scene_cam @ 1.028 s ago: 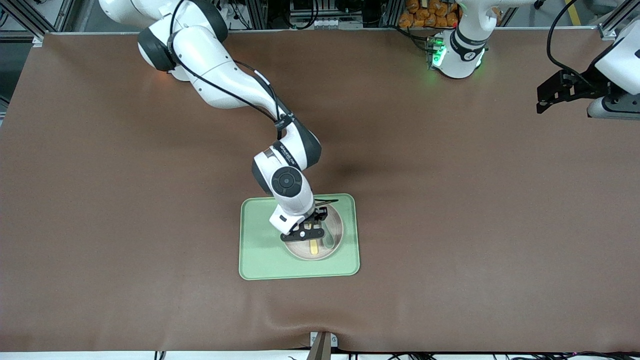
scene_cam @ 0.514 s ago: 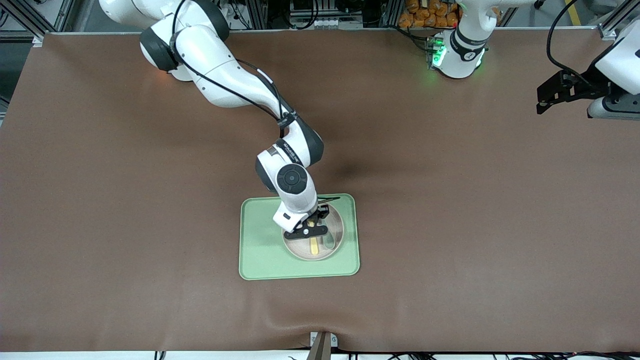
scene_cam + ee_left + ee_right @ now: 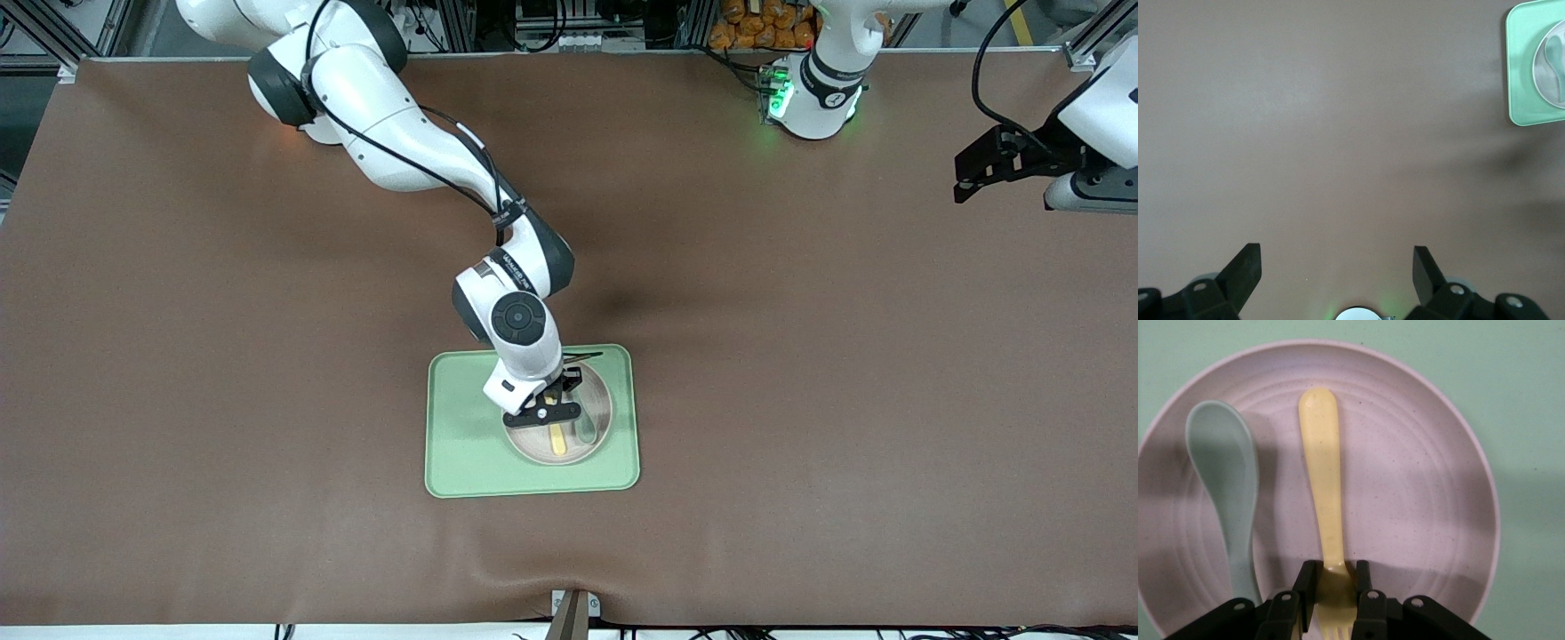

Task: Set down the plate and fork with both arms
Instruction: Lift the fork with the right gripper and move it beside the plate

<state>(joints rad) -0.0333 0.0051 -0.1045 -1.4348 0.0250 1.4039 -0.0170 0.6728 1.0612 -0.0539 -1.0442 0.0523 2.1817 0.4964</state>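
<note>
Over the last second the right gripper point(image 3: 1331, 587) has kept its height at the plate point(image 3: 594, 425) and its fingers point(image 3: 1308, 583) have drawn in until they now pinch the fork point(image 3: 1321, 487) near the neck, just above the prongs. The fork is not lifted; it lies flat on the plate, handle pointing toward the front camera, with the spoon point(image 3: 1228, 487) just beside it and not caught in the grip. The plate itself sits on the green tray point(image 3: 462, 453) in the middle of the tabletop point(image 3: 845, 356). By my reading the grasp is made and the fork looks ready to be raised clear of the plate, which would leave the plate for the other arm.

The left gripper point(image 3: 973, 173) waits in the air over the left arm's end of the tabletop, its fingers point(image 3: 1245, 270) spread wide on nothing.

The right wrist view alone shows the pinch on the fork and the gap to the spoon; the front view hides that contact under the wrist but shows both arms and the tray's place. The left wrist view catches only a corner of the tray point(image 3: 1518, 100) well apart from it
</note>
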